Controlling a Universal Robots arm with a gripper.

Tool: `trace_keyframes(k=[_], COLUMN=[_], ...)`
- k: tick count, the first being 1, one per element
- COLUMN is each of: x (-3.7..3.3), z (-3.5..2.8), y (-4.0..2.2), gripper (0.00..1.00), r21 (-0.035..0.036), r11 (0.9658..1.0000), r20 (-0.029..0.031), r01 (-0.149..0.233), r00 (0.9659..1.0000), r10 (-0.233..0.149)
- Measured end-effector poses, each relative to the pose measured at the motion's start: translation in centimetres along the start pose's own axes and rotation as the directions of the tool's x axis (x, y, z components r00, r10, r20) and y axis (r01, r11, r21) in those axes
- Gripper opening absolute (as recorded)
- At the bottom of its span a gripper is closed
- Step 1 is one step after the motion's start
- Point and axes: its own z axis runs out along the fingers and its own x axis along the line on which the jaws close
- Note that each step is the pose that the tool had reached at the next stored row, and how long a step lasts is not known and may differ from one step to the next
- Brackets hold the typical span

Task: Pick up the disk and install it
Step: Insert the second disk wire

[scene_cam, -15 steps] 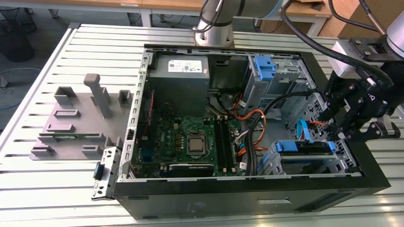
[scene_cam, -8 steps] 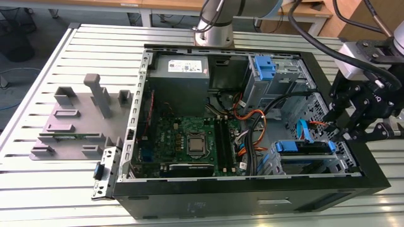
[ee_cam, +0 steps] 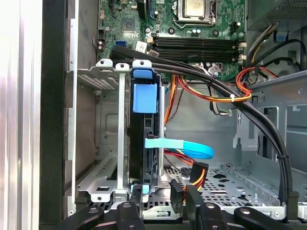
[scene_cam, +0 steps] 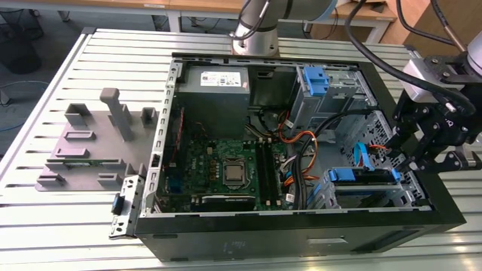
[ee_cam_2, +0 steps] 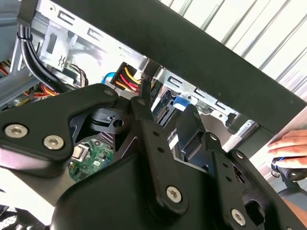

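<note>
The disk (ee_cam: pixel 144 139) stands on edge in the metal drive cage (ee_cam: pixel 103 143) of the open computer case, its blue carrier tab (ee_cam: pixel 144 97) facing the motherboard. In the exterior view the disk (scene_cam: pixel 362 176) sits in the cage at the case's near right corner, with a light blue data cable (ee_cam: pixel 184 146) beside it. My gripper (scene_cam: pixel 412 162) hangs over the case's right wall, just outside that cage. In both wrist views its black fingers (ee_cam: pixel 136 194) stand apart with nothing gripped. The gripper (ee_cam: pixel 157 192) is at the disk's end, and the gripper (ee_cam_2: pixel 165 111) points into the case.
A grey power-supply box (scene_cam: pixel 217 79) and a second cage with a blue tab (scene_cam: pixel 315 79) sit at the case's back. Black, orange and red cables (ee_cam: pixel 225 91) cross the case beside the disk. A grey fixture (scene_cam: pixel 98 141) lies on the exterior view's left. A person's hand (ee_cam_2: pixel 290 143) rests outside the case.
</note>
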Motion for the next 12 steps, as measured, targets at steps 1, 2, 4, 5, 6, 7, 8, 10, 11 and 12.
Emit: trace_keyframes(k=[1,2,4,5,6,7,8,10,11,12], x=[0.0,0.0,0.01,0.01,0.0,0.0,0.0,0.0,0.0,0.0], z=[0.02,0.05,0.07,0.07,0.08,0.08,0.08,0.08,0.09,0.09], y=[-0.01,-0.01,-0.01,-0.01,-0.01,-0.01,-0.01,-0.01,-0.01,-0.01], gripper=[0.48,0.48,0.48,0.48,0.48,0.48,0.48,0.48,0.48,0.48], r21=[0.0,0.0,0.0,0.0,0.0,0.0,0.0,0.0,0.0,0.0], r11=[1.0,1.0,1.0,1.0,1.0,1.0,1.0,1.0,1.0,1.0], r20=[-0.0003,-0.0003,-0.0003,-0.0003,-0.0002,-0.0002,-0.0002,-0.0002,-0.0002,-0.0002], r01=[0.0,0.0,0.0,0.0,0.0,0.0,0.0,0.0,0.0,0.0], r00=[1.0,1.0,1.0,1.0,1.0,1.0,1.0,1.0,1.0,1.0], r10=[0.0,0.0,0.0,0.0,0.0,0.0,0.0,0.0,0.0,0.0])
